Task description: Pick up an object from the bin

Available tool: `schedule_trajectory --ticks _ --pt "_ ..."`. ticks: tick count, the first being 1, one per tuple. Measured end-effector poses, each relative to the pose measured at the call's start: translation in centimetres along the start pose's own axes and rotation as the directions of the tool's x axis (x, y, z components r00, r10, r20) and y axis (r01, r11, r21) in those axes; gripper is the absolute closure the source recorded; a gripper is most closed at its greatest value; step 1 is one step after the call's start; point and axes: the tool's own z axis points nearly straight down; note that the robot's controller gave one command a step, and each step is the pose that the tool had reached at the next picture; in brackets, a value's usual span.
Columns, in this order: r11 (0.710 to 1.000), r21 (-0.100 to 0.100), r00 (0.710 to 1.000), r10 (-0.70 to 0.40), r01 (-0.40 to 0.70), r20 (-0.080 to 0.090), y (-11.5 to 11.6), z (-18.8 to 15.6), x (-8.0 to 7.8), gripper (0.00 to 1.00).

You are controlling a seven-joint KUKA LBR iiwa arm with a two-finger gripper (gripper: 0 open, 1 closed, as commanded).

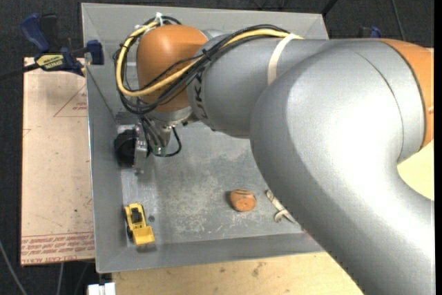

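End effector at the bin's left wall
Width: cannot tell. Black round object just beside it, above the yellow toy truck; bare floor right of the truck.

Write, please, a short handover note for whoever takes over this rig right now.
Tool: down low at the left side of the bin, right beside a black roundish thing; no grip on it can be made out.
Other things: a yellow toy vehicle near the view's lower left corner, a brown lump on the floor lower middle, and a white thing partly hidden by the arm.
Done: the arm has reached in; nothing is lifted.
Left: secure one thing and lift it out.
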Motion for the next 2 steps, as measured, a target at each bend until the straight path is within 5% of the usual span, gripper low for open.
schedule_trajectory --ticks 2 --pt "1.0 0.005 1.0 0.002 -0.002 -0.012 -0.1 -2.3 0.3 1.0"
